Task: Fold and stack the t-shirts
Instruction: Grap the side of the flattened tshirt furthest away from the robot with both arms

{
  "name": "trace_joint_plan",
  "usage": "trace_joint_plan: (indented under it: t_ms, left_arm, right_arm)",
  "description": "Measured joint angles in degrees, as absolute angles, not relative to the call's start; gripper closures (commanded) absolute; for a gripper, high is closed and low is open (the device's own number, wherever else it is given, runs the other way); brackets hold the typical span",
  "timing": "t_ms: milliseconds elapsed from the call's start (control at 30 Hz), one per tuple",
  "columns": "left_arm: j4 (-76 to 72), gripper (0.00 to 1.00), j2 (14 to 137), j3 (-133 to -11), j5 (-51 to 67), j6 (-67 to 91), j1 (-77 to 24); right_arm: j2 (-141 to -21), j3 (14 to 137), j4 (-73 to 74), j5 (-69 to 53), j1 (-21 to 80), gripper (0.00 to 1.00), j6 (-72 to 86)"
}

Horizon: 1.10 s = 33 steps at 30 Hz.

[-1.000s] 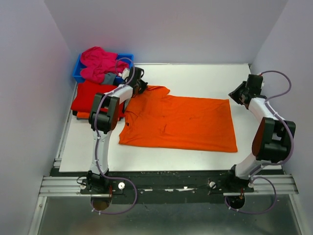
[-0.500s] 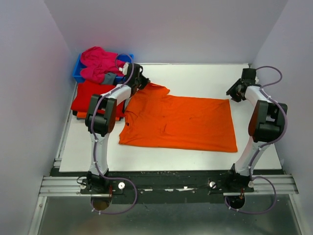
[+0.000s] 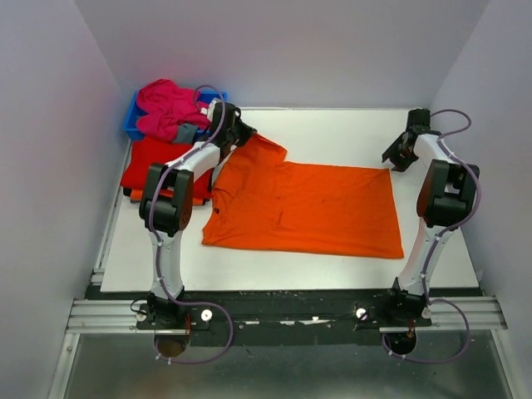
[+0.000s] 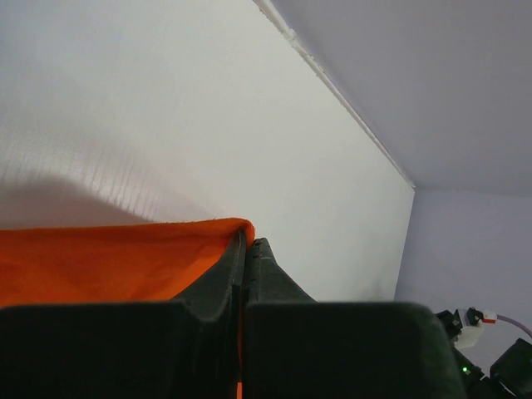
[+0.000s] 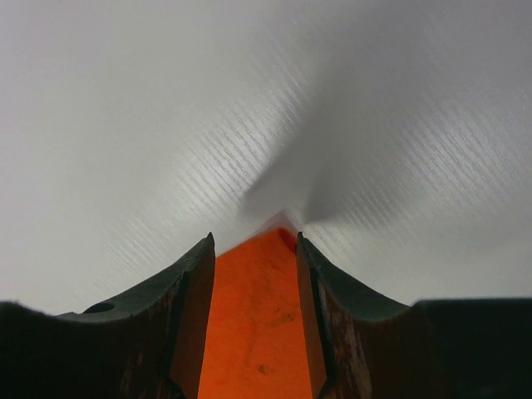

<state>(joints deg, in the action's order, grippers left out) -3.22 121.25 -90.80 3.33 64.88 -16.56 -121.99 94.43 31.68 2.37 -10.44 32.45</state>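
An orange t-shirt (image 3: 303,208) lies spread flat on the white table (image 3: 332,133). My left gripper (image 3: 247,137) is shut on its far-left sleeve corner, lifted a little off the table. In the left wrist view the orange cloth (image 4: 116,266) is pinched at the closed tips of that gripper (image 4: 248,245). My right gripper (image 3: 397,158) stands at the shirt's far-right corner. Its jaws (image 5: 253,241) are open, and the orange corner (image 5: 253,324) lies between the fingers (image 5: 195,278). A folded red t-shirt (image 3: 150,162) lies at the left. A magenta-pink t-shirt (image 3: 166,108) is heaped in the bin.
A blue plastic bin (image 3: 130,125) stands at the back left corner, with a small grey cloth piece (image 3: 184,133) at its near side. Walls close in on the left, back and right. A metal rail (image 3: 283,312) with both arm bases runs along the near edge.
The right arm has reached farther back and its jaws have widened over the shirt's far-right corner. The left gripper has drawn the sleeve corner slightly toward the back.
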Motion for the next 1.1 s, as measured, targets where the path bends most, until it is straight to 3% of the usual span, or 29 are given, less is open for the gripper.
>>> trace_joint_plan:
  t_ms: [433,1100]
  left_arm:
    - [-3.8,1.00,120.7,-90.3,3.8,64.7,-16.6]
    - [-3.9,1.00,120.7,-90.3,5.7,64.6,-15.5]
  right_arm:
    - [-122.3,94.6,35.7,3.5,-10.4,0.51,32.4]
    - [-128.5,106.1,44.5,9.4,-6.7,0.53,31.7]
